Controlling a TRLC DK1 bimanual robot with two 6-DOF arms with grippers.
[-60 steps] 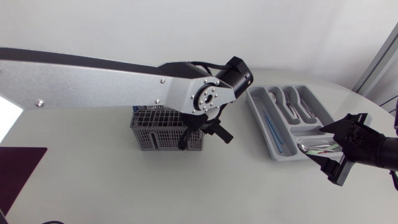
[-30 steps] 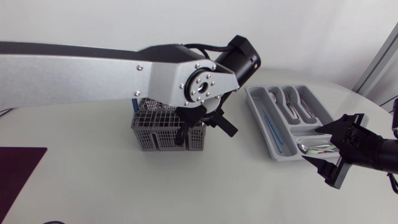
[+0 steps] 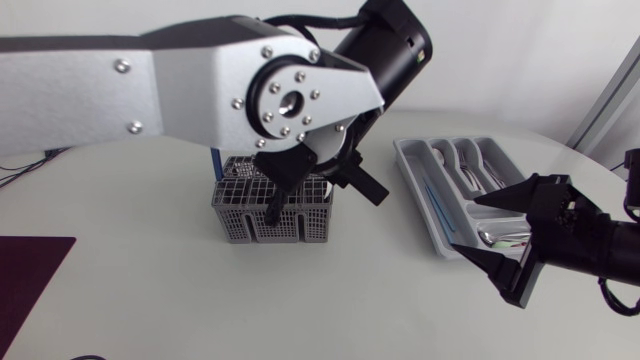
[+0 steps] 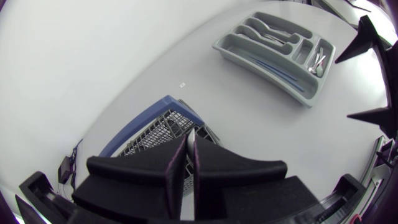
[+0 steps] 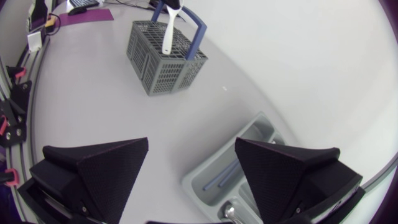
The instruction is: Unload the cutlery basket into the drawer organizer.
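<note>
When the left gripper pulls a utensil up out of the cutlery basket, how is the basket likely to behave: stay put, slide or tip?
The cutlery basket has open mesh walls, so it is probably light and may lift or slide on the smooth table if the utensil snags. Its broad base makes tipping unlikely.
</note>
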